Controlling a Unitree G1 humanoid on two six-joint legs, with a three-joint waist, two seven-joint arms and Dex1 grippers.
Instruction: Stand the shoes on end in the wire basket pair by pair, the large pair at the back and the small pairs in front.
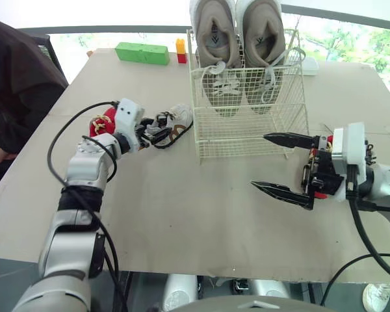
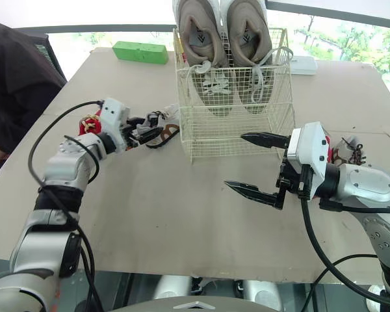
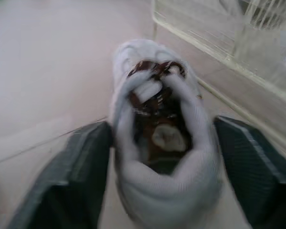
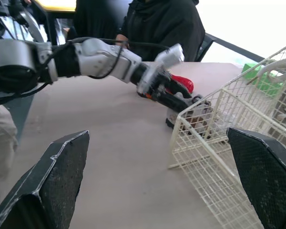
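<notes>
Closing around a small white shoe (image 3: 162, 191) at the cream wire basket's (image 1: 247, 140) nine o'clock, the left gripper (image 1: 157, 130) is exposing brown lining (image 3: 157, 138) in its wrist view; the right gripper (image 1: 259, 161) is gaping at five o'clock.

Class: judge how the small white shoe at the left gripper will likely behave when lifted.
The small white shoe looks light: it is tiny beside the large pair. Its padded collar seems soft, so it may squash in the left gripper. Its brown laces could catch on the wire basket beside it.
</notes>
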